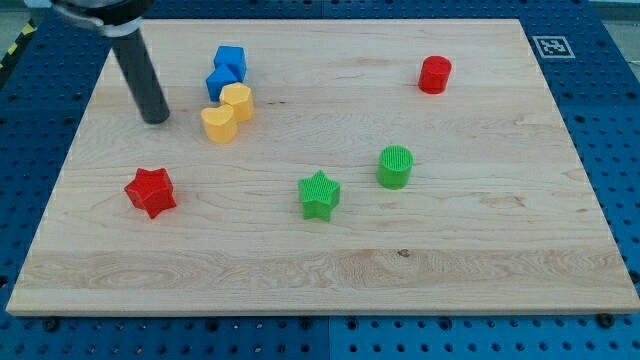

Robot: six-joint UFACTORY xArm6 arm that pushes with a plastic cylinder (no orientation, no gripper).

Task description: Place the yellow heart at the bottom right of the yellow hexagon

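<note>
A pale wooden board (330,250) lies on a blue pegboard bench (600,130), with a small printed marker (548,46) at the board's top right corner. My tip (156,119) rests on the board at the view's upper left; it is a plain rod with nothing to open or close. The yellow heart (218,123) sits just to the tip's right, apart from it. It touches the yellow hexagon (238,101) at its upper right, possibly only at the edge. Two blue blocks (226,71) crowd above them.
</note>
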